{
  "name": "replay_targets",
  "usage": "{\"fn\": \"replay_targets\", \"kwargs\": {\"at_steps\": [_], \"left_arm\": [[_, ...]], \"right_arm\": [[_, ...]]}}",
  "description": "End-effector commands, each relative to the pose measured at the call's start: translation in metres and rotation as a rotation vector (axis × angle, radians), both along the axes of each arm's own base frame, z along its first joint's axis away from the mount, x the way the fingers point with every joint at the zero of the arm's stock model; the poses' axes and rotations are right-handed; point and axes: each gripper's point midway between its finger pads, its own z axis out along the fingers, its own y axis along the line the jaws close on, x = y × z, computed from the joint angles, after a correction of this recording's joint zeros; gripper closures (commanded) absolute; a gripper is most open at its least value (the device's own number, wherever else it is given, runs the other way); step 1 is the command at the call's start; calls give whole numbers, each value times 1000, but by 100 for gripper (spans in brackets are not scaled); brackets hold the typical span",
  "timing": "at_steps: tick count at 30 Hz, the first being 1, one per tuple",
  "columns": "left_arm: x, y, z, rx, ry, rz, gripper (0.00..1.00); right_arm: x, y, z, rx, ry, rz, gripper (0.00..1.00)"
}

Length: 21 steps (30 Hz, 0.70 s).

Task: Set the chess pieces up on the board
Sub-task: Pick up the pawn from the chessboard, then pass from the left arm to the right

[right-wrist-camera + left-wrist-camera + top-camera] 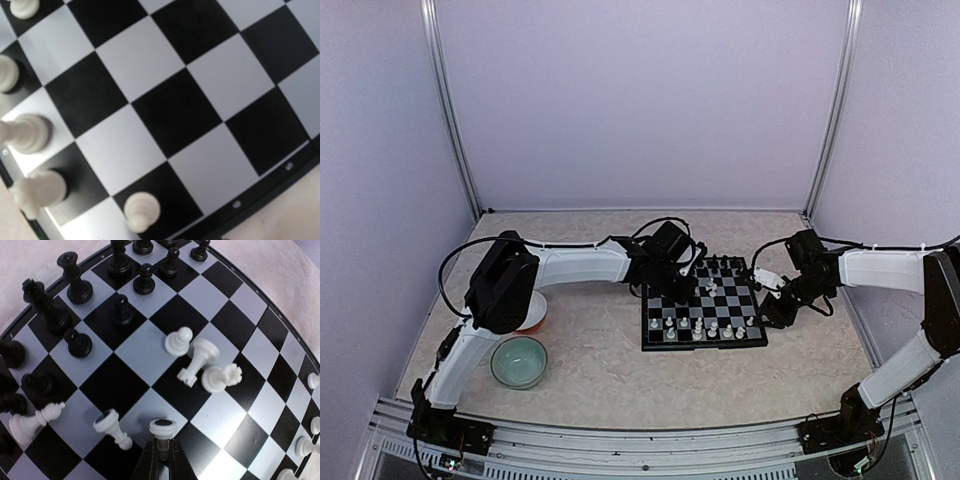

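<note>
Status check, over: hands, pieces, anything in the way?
Left hand shut on a white piece, mid-board. Right hand by the right edge, grip unclear. Toppled white pieces close by.

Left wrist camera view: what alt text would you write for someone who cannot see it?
The left gripper pinches a white chess piece, dark base up, over the board. Several white pieces lie toppled mid-board, while black pieces stand along the upper left.
</note>
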Motion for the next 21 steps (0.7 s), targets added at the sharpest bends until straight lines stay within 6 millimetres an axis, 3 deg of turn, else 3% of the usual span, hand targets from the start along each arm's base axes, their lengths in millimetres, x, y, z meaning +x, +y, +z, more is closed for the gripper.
{"fn": "replay_targets", "kwargs": {"at_steps": [1, 10, 18, 21], "left_arm": [[-18, 9, 32, -6, 40, -17, 92], [-35, 12, 81, -80, 101, -60, 92], [-60, 5, 121, -172, 216, -145, 91], [-69, 2, 132, -212, 256, -176, 91]], "right_arm": [[-7, 6, 1, 11, 23, 23, 54], [7, 50, 91, 98, -230, 208, 57], [13, 99, 132, -22, -577, 394, 59], [12, 112, 136, -74, -622, 441, 58]]}}
